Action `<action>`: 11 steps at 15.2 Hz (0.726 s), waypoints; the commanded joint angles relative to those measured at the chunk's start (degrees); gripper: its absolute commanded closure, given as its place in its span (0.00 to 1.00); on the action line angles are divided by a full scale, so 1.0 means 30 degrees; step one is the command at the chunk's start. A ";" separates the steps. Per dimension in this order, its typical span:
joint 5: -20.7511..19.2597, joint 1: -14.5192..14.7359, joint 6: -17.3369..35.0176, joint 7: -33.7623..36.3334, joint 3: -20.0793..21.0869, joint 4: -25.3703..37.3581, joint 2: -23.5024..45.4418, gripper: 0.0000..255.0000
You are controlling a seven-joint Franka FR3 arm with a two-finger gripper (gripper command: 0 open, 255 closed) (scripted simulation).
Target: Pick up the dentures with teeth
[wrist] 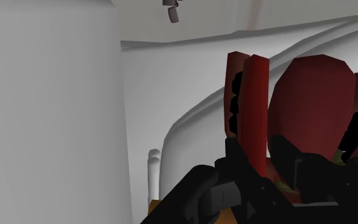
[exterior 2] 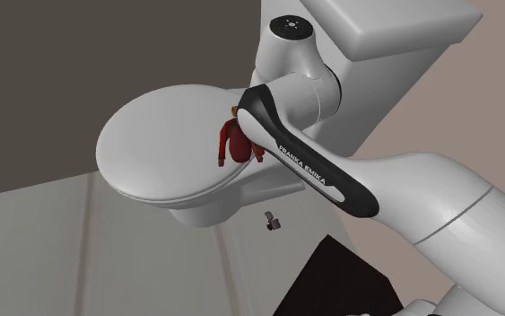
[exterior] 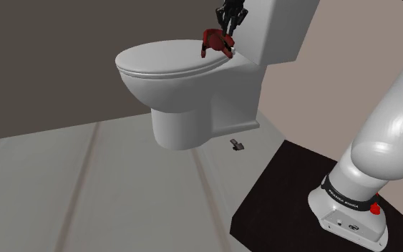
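The arm [exterior 2: 313,166] is cutting across from about 4 o'clock up to 12, covering part of the toilet's tank [exterior 2: 403,36]. Dark red dentures [exterior 2: 232,144] are peeking out at the arm's 9 o'clock side, over the closed lid's [exterior 2: 152,144] 3 o'clock edge. Can't tell if they're touching it. A small dark bit [exterior 2: 271,222] is lying on the floor [exterior 2: 80,251] at the lid's 4 o'clock, and the black stand [exterior 2: 331,278] is showing near 6.

The dentures [exterior: 215,41] are dark red with blackish teeth. The toilet [exterior: 171,71] is plain white, the fingers [wrist: 238,165] black, the floor [exterior: 85,193] pale grey planking, the wall [exterior: 49,57] dark grey-brown.
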 commanded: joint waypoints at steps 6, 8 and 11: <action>0.0069 -0.0028 -0.1651 -0.0020 -0.0028 0.2043 0.0412 1.00; 0.0101 -0.0043 -0.2225 -0.0029 -0.0040 0.2797 0.0596 1.00; 0.0160 -0.0071 -0.3110 -0.0046 -0.0062 0.4004 0.0921 1.00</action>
